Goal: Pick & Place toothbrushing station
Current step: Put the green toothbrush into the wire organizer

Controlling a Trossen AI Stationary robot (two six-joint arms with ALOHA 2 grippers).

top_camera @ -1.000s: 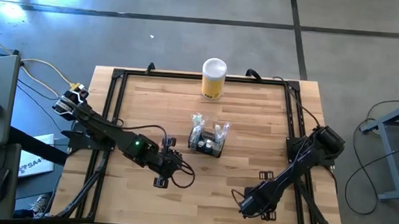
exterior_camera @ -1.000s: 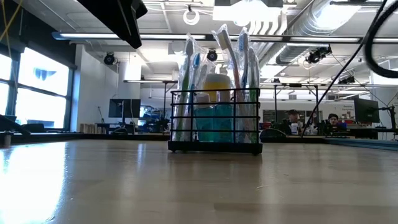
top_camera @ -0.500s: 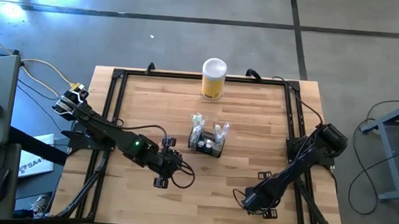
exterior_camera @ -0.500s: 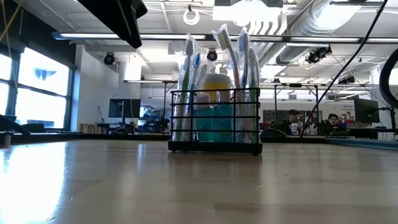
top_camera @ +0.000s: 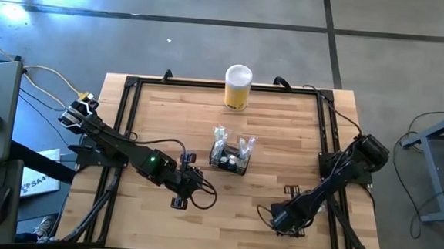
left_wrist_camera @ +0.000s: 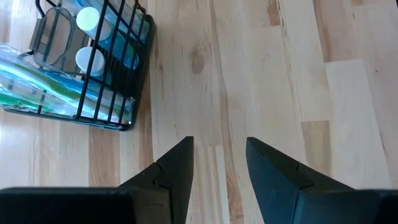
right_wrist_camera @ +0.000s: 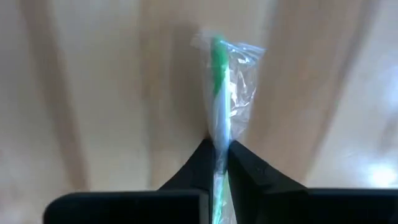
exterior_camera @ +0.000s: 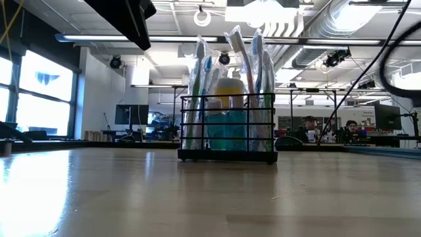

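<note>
The toothbrushing station (top_camera: 230, 153), a small black wire caddy, stands on its base at the table's middle with wrapped toothbrushes and a blue bottle upright in it; the low view (exterior_camera: 228, 128) and left wrist view (left_wrist_camera: 93, 62) show it too. My left gripper (left_wrist_camera: 217, 142) hangs open above bare wood, near left of the caddy (top_camera: 189, 186). My right gripper (right_wrist_camera: 217, 146) is at the near right of the table (top_camera: 284, 217), pointing down, shut on a green-and-white toothbrush (right_wrist_camera: 222, 81) in clear wrap. My right gripper pinches the wrapped toothbrush between its two fingertips (right_wrist_camera: 202, 158), which stand one on each side of the brush's shaft (right_wrist_camera: 217, 134), across its length. The fingers come from above, pointing down. Whether the brush lies on the wood or is lifted, I cannot tell.
A yellow cylinder with a white lid (top_camera: 238, 87) stands at the middle of the table's far edge. A black frame (top_camera: 131, 96) runs round the tabletop. Bare wood lies between the caddy and both grippers. People sit at desks far behind the table (exterior_camera: 329, 128).
My right gripper has sunk toward the table at the near right, and it has drawn a little toward the table's middle. The caddy has stayed where it was.
</note>
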